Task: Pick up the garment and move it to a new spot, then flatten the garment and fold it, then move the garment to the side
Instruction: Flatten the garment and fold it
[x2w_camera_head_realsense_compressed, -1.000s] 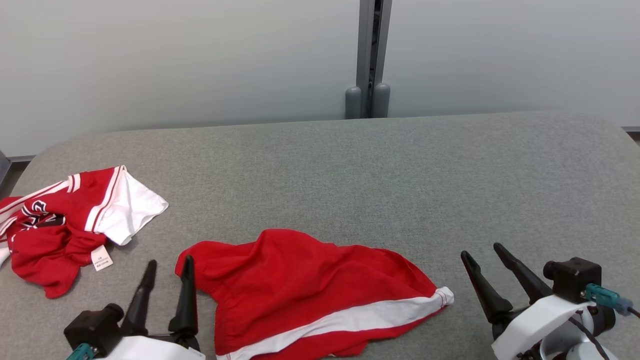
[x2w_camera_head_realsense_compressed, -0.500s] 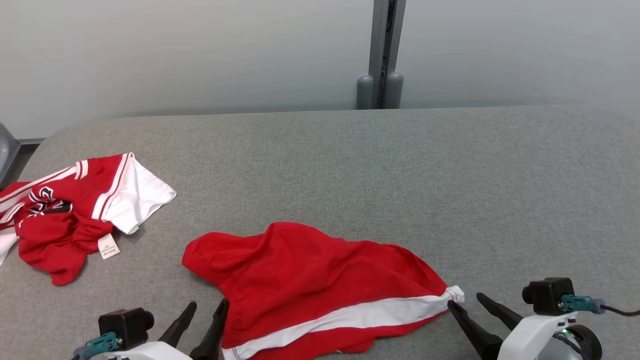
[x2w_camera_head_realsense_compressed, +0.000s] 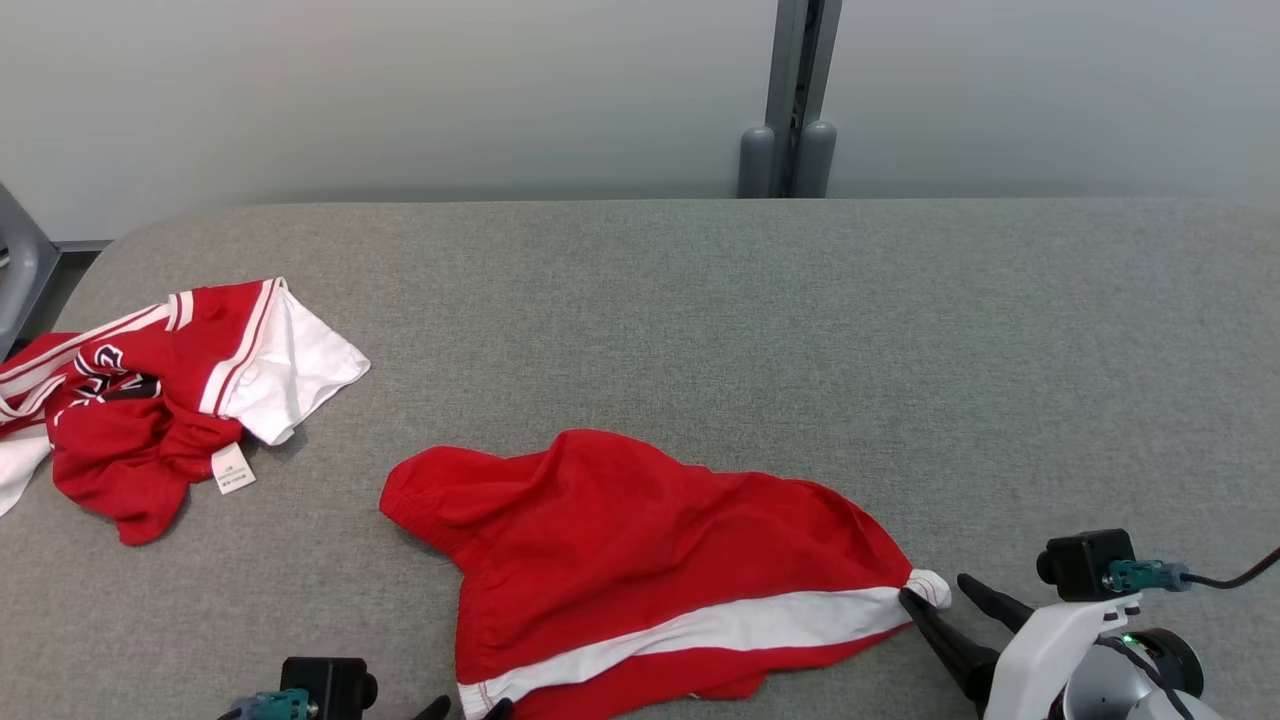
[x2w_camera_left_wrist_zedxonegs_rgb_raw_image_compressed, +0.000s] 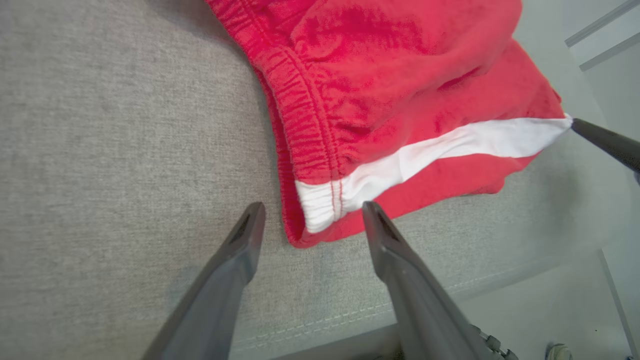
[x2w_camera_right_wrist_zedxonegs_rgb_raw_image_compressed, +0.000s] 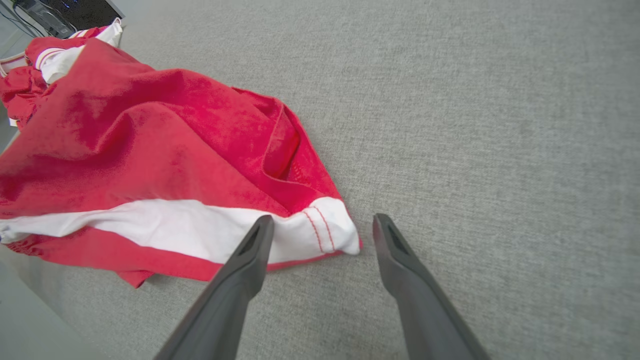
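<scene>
The garment (x2w_camera_head_realsense_compressed: 650, 560) is a pair of red shorts with a white side stripe, lying crumpled on the grey cloth-covered table (x2w_camera_head_realsense_compressed: 800, 330) near its front edge. My left gripper (x2w_camera_head_realsense_compressed: 468, 708) is open at the waistband end. In the left wrist view the left gripper (x2w_camera_left_wrist_zedxonegs_rgb_raw_image_compressed: 312, 206) straddles the white waistband corner of the shorts (x2w_camera_left_wrist_zedxonegs_rgb_raw_image_compressed: 380, 85). My right gripper (x2w_camera_head_realsense_compressed: 935, 590) is open at the hem end. In the right wrist view the right gripper (x2w_camera_right_wrist_zedxonegs_rgb_raw_image_compressed: 324, 217) has the white hem corner of the shorts (x2w_camera_right_wrist_zedxonegs_rgb_raw_image_compressed: 150, 150) between its fingertips. Neither jaw pair has closed.
A second red and white garment (x2w_camera_head_realsense_compressed: 150, 400) with a label lies bunched at the table's left side, also seen as a red and white heap (x2w_camera_right_wrist_zedxonegs_rgb_raw_image_compressed: 45, 55). A grey post (x2w_camera_head_realsense_compressed: 795, 100) stands behind the table. The table's front edge (x2w_camera_left_wrist_zedxonegs_rgb_raw_image_compressed: 350, 325) lies just below the left fingers.
The head camera has shifted. Both grippers have come in to the shorts: the left to the waistband corner, the right to the hem corner. The shorts lie as before.
</scene>
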